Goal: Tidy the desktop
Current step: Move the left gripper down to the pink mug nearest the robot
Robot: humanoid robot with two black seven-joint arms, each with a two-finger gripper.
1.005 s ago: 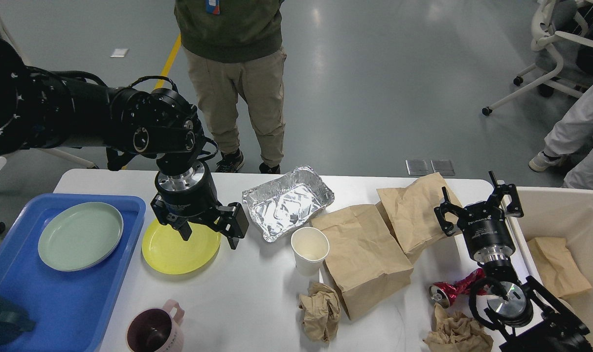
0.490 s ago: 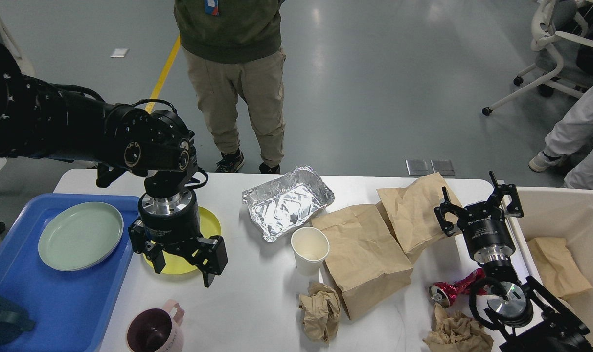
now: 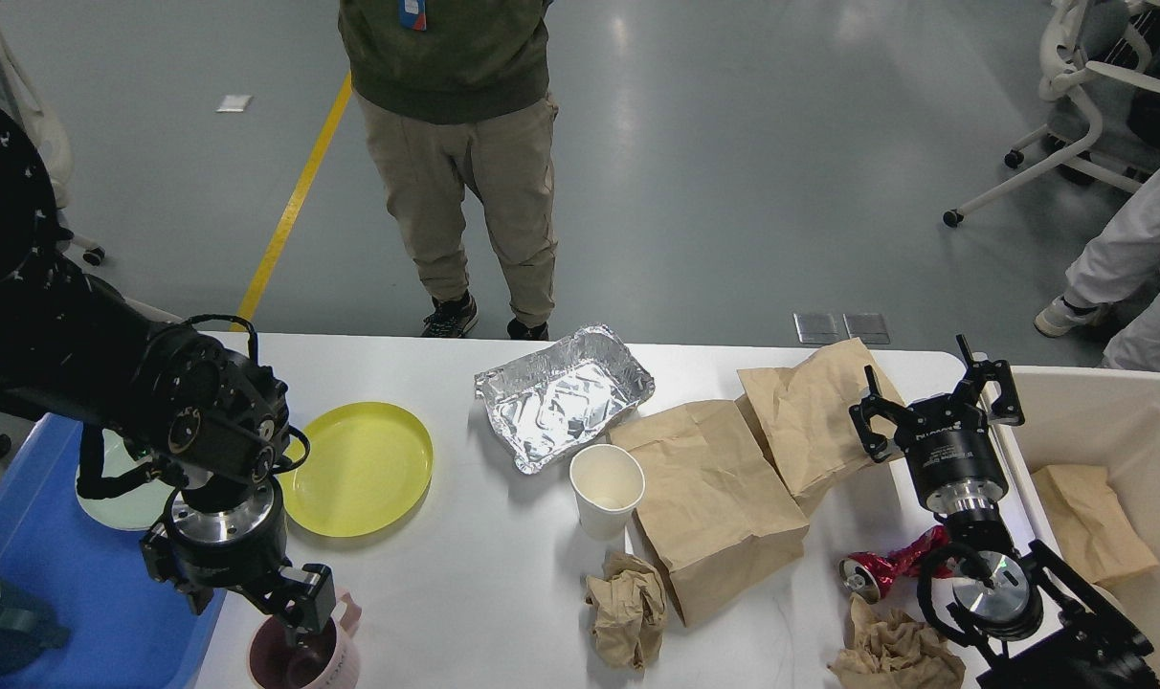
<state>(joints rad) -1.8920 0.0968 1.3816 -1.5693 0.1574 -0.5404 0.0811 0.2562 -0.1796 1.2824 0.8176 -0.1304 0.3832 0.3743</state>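
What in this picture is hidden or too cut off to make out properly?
All in the head view:
- Pale green plate: mostly hidden behind the left arm.
- Pink mug: cut by the bottom edge, with the left gripper over it; whether the fingers grip it is unclear.
- Crushed red can: partly behind the right arm.
- Standing person: head off-frame.

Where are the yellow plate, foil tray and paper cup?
yellow plate (image 3: pixel 360 469), head view, centre of its inner face
foil tray (image 3: pixel 561 397), head view, crinkled floor inside
paper cup (image 3: pixel 606 477), head view, inside the open mouth
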